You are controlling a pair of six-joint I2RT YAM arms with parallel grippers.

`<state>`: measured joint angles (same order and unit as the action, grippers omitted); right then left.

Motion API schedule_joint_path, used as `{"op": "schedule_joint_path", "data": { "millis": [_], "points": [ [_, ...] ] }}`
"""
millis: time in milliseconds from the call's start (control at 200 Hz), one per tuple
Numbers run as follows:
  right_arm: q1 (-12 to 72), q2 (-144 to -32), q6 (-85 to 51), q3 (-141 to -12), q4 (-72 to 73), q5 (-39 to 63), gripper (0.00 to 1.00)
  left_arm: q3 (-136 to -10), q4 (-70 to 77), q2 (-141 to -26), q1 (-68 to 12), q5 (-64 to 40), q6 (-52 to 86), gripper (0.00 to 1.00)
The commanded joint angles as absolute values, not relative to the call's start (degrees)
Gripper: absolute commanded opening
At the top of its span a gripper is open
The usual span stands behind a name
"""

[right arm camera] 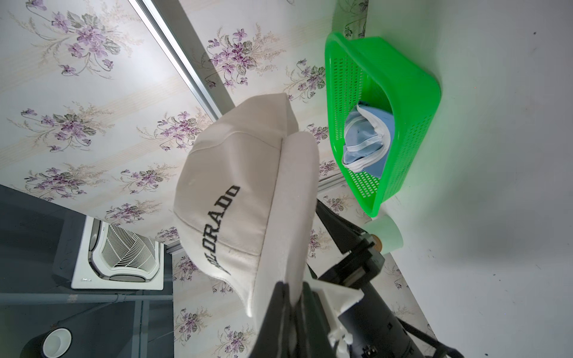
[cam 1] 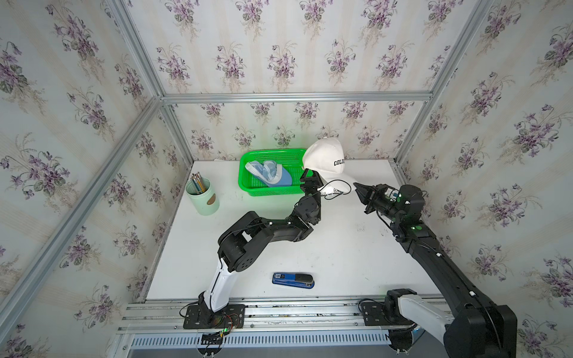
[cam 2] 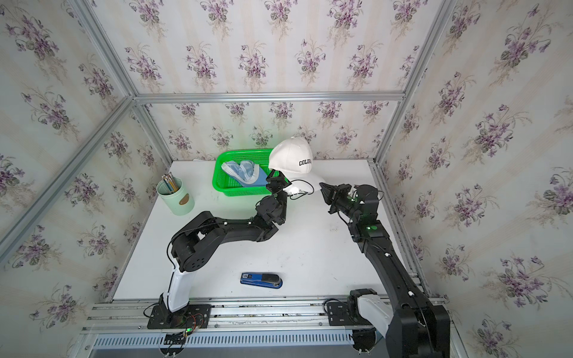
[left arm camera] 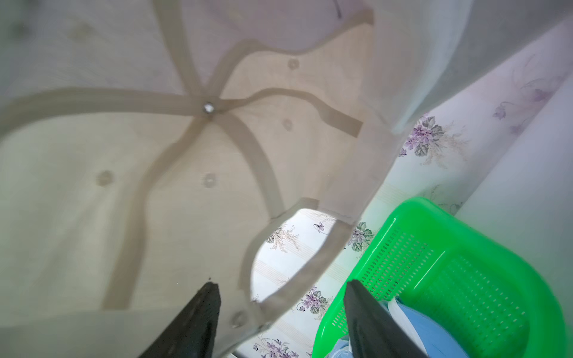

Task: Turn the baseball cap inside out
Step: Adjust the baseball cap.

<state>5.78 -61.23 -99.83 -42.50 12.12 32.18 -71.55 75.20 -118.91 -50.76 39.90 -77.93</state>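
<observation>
White table, floral walls; right jaws clench cap brim, left jaws spread.

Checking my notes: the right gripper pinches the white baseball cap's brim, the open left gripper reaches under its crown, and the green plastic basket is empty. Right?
Not empty: the green plastic basket holds a crumpled light blue cap, as the right wrist view shows. The rest stands.
</observation>
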Motion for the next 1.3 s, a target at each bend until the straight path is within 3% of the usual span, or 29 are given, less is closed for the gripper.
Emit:
{"op": "schedule_joint_path", "data": {
  "millis": [0, 210, 799, 1024, 1294],
  "points": [
    [4.4, -62.5, -95.2, -44.1, 5.7, 35.9, 0.0, -67.2, 81.6, -115.0, -51.8, 33.8, -74.6, 0.67],
    [3.4, -65.3, -88.5, -50.5, 0.3, 38.3, 0.0, -61.7, 81.5, -114.4, -52.3, 27.7, -77.9, 0.67],
    [2.0, -66.9, -80.8, -61.8, -14.6, 43.5, 0.0, -73.4, 81.6, -120.0, -49.6, 23.7, -88.1, 0.68],
    [1.9, -68.6, -72.8, -66.9, -23.0, 44.4, 0.0, -77.0, 81.5, -121.1, -47.1, 25.0, -87.0, 0.69],
    [1.1, -68.8, -71.8, -64.5, -22.7, 45.4, 0.0, -77.2, 81.6, -120.5, -44.2, 28.3, -87.7, 0.69]
  ]
}}
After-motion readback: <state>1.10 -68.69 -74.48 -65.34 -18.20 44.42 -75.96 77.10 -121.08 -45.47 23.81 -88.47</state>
